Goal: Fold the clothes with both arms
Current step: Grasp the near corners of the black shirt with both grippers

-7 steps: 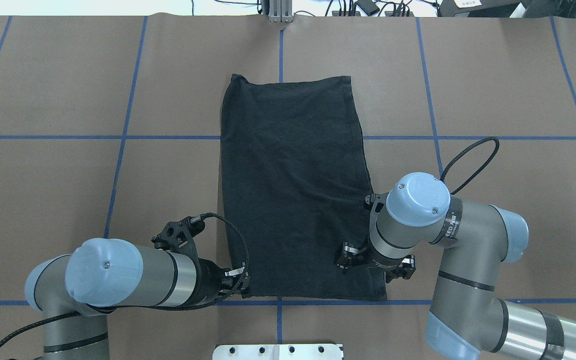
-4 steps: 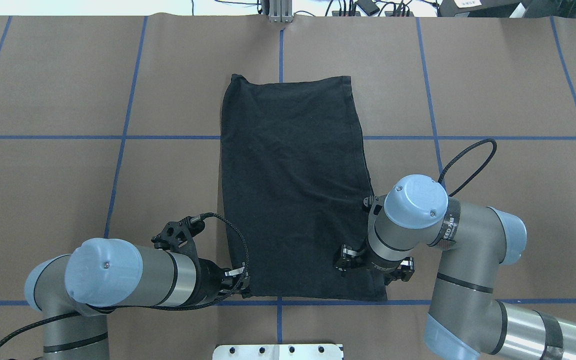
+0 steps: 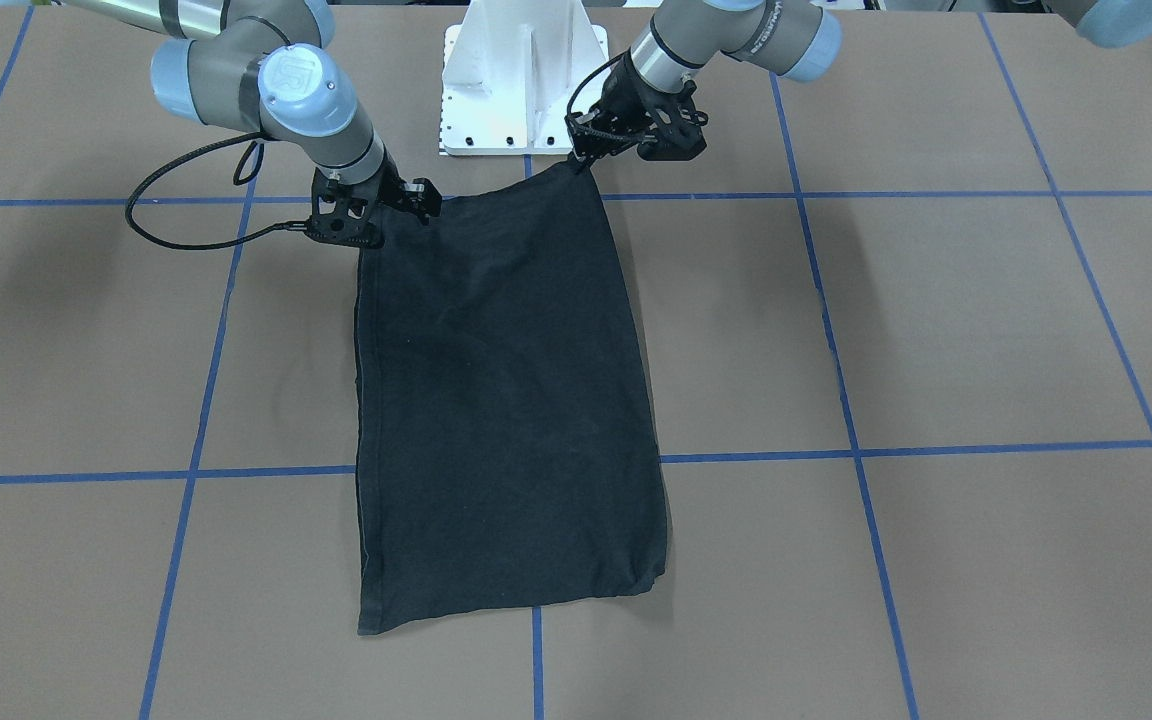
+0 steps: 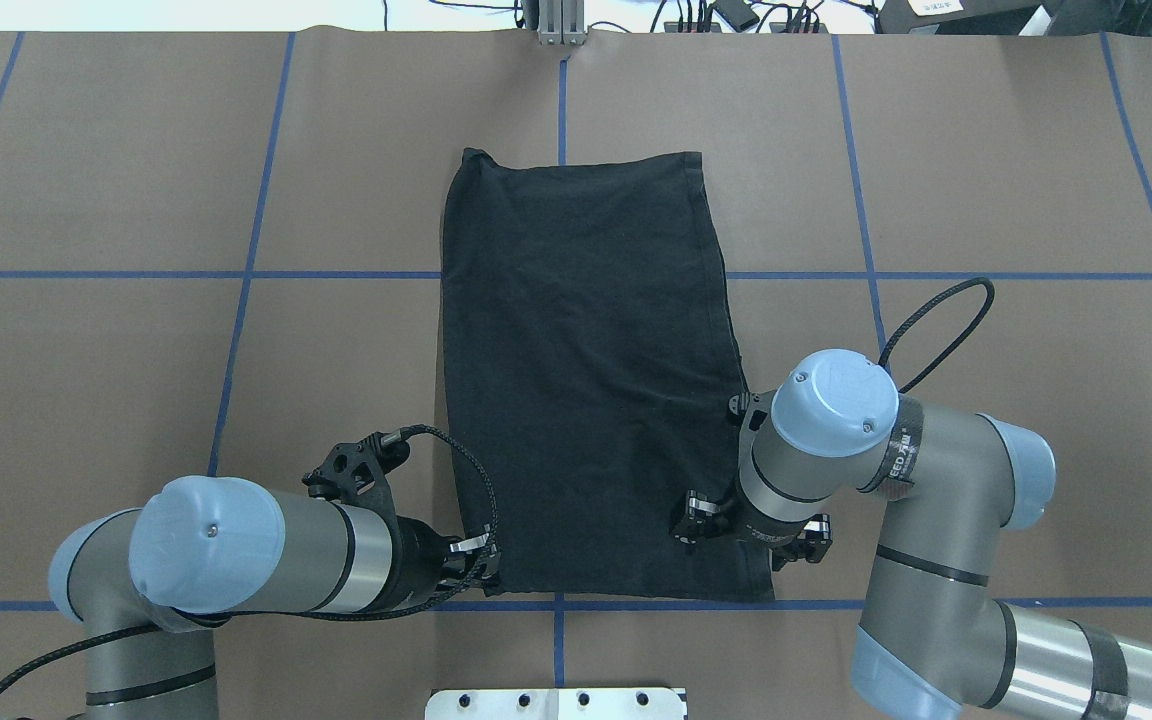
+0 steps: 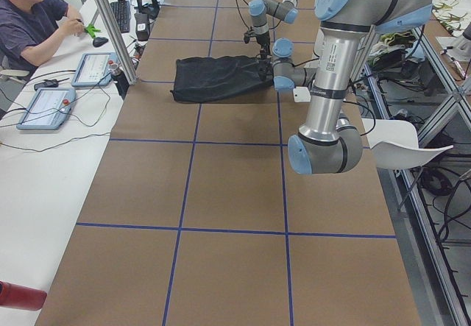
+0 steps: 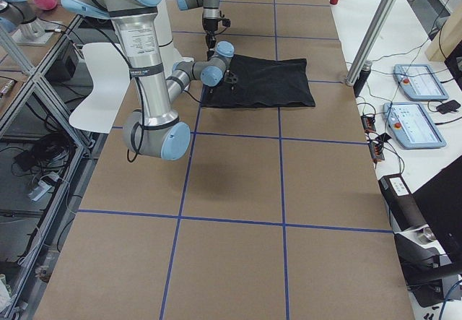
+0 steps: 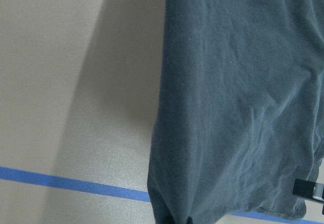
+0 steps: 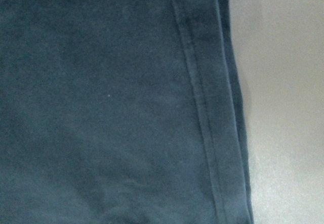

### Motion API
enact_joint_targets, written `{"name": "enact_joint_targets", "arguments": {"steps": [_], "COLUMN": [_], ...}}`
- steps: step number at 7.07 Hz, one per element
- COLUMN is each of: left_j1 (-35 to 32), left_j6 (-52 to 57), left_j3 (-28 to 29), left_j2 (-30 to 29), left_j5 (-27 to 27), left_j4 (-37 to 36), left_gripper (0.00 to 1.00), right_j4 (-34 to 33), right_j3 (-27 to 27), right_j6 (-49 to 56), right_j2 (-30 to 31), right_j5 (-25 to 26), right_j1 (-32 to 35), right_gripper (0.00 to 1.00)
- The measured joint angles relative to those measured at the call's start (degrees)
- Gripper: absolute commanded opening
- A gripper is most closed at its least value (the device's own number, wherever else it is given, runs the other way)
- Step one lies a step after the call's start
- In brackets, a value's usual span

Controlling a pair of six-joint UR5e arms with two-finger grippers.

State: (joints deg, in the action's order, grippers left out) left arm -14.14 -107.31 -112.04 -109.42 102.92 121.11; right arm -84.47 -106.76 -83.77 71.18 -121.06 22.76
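The black T-shirt lies plain side up, folded into a long rectangle down the middle of the brown table. My left gripper is at the shirt's near left corner and shut on it; in the front-facing view the left gripper holds that corner slightly raised. The left wrist view shows the cloth gathering to a point at the bottom edge. My right gripper sits low over the near right corner by the hem. It is fully open.
The white pedestal mount stands just behind the shirt's near edge. Blue tape lines grid the table. A person sits at a side table with tablets beyond the far edge. A metal post stands there too.
The right arm has shifted a little toward the robot and sunk slightly over the shirt's corner. The left arm and the shirt look unchanged.
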Motion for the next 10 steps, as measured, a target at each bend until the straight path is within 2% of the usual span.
{"name": "enact_joint_targets", "arguments": {"steps": [1, 2, 3, 10], "left_j1": [0.04, 0.07, 0.07, 0.11], "left_j6": [0.00, 0.00, 0.00, -0.11], "left_j3": [-0.01, -0.01, -0.05, -0.29], "left_j2": [0.00, 0.00, 0.00, 0.00], "left_j5": [0.00, -0.02, -0.03, -0.09], "left_j4": [0.02, 0.06, 0.08, 0.09], "left_gripper": [0.00, 0.00, 0.00, 0.00], "right_j4": [0.01, 0.05, 0.12, 0.36], "right_j3": [0.19, 0.29, 0.36, 0.49], "right_j6": [0.06, 0.09, 0.10, 0.19], "right_j2": [-0.03, -0.08, -0.12, 0.88], "right_j5": [-0.05, -0.10, -0.12, -0.14], "right_j1": [-0.17, -0.32, -0.44, -0.35], "right_gripper": [0.97, 0.89, 0.85, 0.87]}}
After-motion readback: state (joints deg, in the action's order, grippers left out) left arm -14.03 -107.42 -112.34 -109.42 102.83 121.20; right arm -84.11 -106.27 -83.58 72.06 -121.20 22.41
